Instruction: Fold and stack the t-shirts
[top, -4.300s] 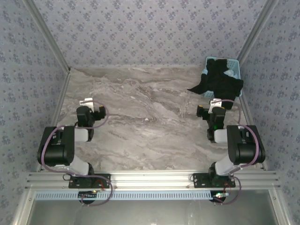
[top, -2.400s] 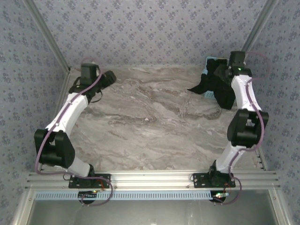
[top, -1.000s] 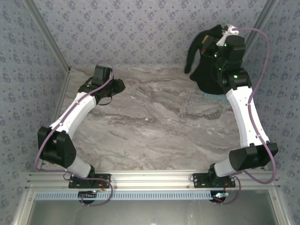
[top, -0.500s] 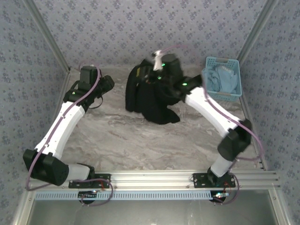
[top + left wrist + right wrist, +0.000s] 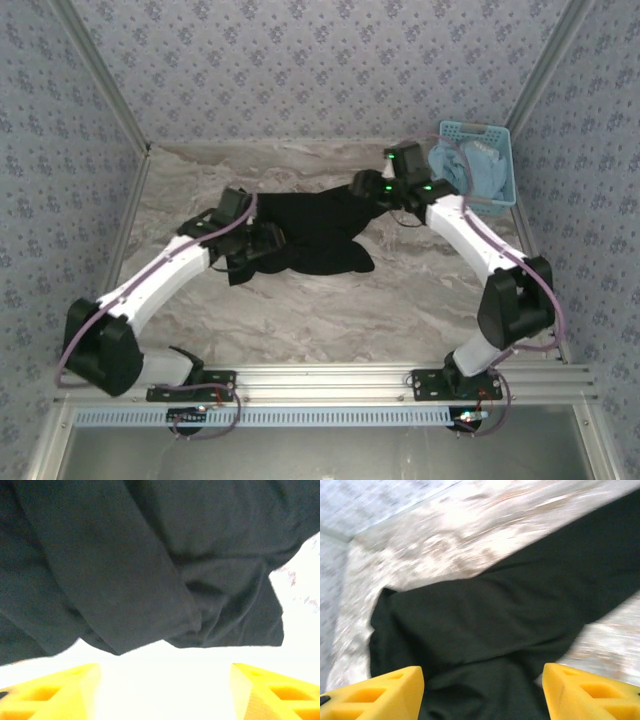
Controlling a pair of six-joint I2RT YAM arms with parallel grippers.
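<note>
A black t-shirt [image 5: 315,235] lies crumpled and plain side up on the marble table [image 5: 330,310], near the middle. My left gripper [image 5: 262,240] is at the shirt's left edge. In the left wrist view the gripper [image 5: 165,680] is open, its yellow fingers [image 5: 55,692] wide apart over bare table, with the shirt's folds [image 5: 125,570] just ahead. My right gripper [image 5: 362,186] hovers over the shirt's far right part. In the right wrist view it [image 5: 482,680] is open above the black cloth [image 5: 485,620], nothing between the yellow fingers [image 5: 592,692].
A light blue basket [image 5: 500,135] stands at the back right corner and holds pale blue cloth [image 5: 470,168]. Patterned walls close in the table at the back and both sides. Bare marble runs along the near side, in front of the shirt.
The right arm carried the black shirt from the basket to mid-table, let it drop and opened. The left arm swung over to the shirt's left edge and opened wider.
</note>
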